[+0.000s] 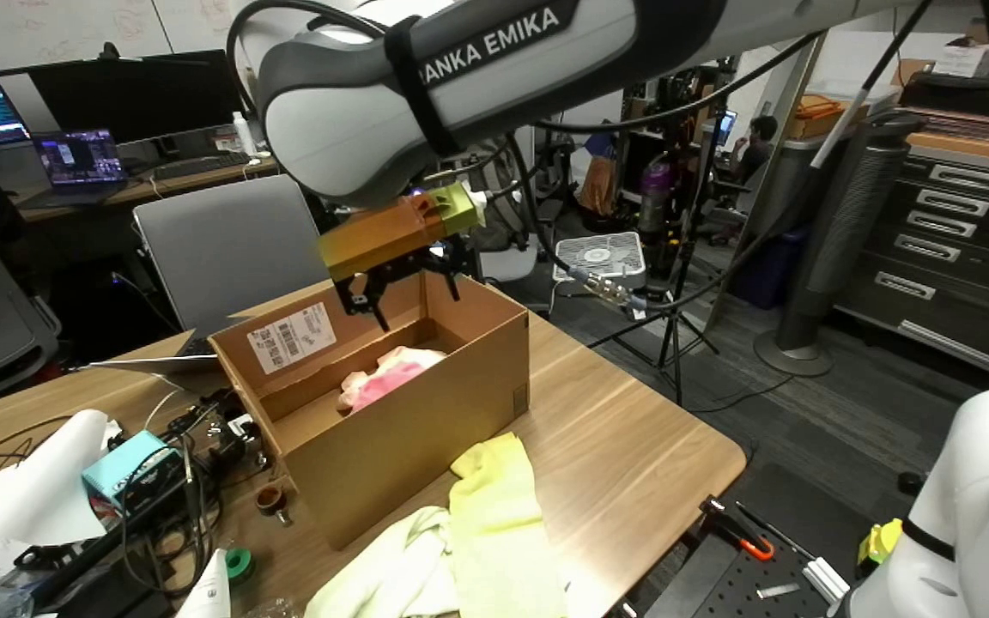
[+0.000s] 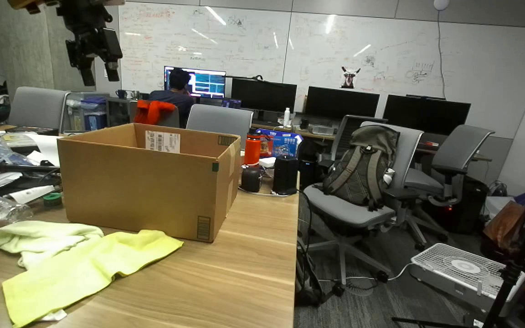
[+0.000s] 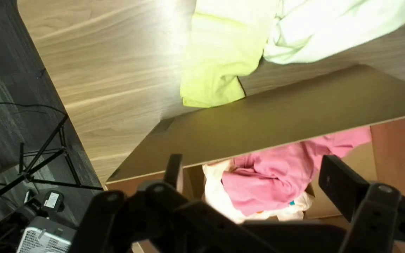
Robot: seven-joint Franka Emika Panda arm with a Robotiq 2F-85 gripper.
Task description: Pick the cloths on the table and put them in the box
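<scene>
At the table (image 1: 623, 438) we count one box (image 2: 139, 187), pink cloth (image 3: 272, 179) inside; beside it, one yellow cloth (image 2: 94, 266), one paler cloth (image 2: 48, 237); above, one gripper (image 1: 421, 314), wide, empty; likely hazard: too low a carry snagging trailing cloth and shifting the box.

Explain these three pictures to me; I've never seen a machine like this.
The machine is a robot arm ending in a two-fingered gripper, which hangs open above the cardboard box, holding nothing. Two pictures come from cameras standing in the room; the third comes from a camera on the arm's wrist, looking down past the fingers. On the wooden table, beside the box, lie a yellow cloth and a paler cloth. Inside the box, a pink cloth rests on cream-coloured fabric.
</scene>
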